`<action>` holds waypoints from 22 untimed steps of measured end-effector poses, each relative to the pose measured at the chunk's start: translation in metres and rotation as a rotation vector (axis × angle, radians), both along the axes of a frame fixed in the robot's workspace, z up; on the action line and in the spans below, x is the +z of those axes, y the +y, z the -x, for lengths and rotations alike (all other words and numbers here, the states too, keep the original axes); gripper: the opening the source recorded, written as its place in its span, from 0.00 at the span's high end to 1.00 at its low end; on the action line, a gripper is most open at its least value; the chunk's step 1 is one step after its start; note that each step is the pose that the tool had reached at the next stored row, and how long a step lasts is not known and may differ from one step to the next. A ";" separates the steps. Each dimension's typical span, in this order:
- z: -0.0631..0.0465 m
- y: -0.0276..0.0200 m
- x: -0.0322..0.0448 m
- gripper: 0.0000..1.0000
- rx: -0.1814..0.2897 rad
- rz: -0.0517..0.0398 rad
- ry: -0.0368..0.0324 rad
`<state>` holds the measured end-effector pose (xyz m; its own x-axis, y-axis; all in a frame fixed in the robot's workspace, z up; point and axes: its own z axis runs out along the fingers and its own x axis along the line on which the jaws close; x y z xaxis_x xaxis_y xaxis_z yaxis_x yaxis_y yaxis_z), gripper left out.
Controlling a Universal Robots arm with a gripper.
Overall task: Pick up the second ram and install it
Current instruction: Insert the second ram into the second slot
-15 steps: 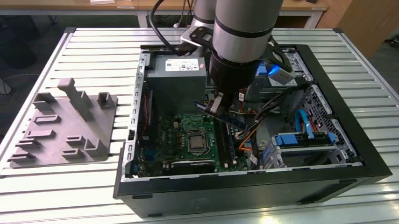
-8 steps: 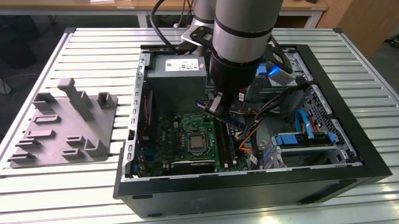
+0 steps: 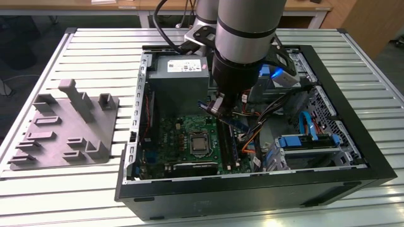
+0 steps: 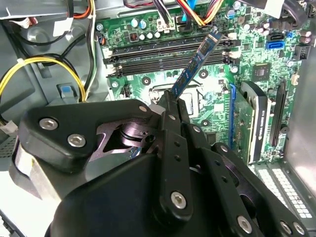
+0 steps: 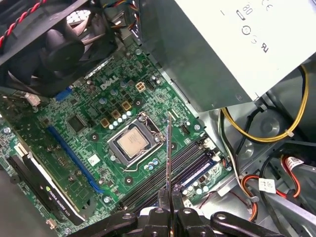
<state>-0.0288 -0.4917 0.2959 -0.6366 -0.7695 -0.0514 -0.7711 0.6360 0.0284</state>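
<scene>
In the exterior view, the arm reaches down into the open computer case (image 3: 353, 156), which lies on a slatted table (image 3: 94, 42). The gripper (image 3: 220, 108) is clamped partway along the second ram (image 3: 231, 121). The strip slopes downward toward the exterior view's right, above the edge of the green motherboard (image 3: 183, 142). A grey fixture (image 3: 63, 127) sits on the table, well apart from the case. In the second wrist view, the gripper (image 4: 170, 101) pinches the second ram (image 4: 195, 64) between its black fingers (image 4: 172, 118). The strip runs tilted across the memory slots (image 4: 158, 52), and whether its far end touches them cannot be told. In the first wrist view, the gripper (image 5: 169, 195) holds the second ram (image 5: 168, 148) edge-on as a thin line over the memory slots (image 5: 153, 185), just beside the processor (image 5: 134, 143).
</scene>
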 end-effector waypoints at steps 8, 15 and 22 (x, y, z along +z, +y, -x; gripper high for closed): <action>0.000 0.0000 0.0000 0.87 -0.037 0.0000 0.0000; 0.000 0.0000 0.0000 0.87 -0.071 -0.0001 0.0000; 0.000 0.0000 0.0000 0.87 -0.104 0.0000 0.0000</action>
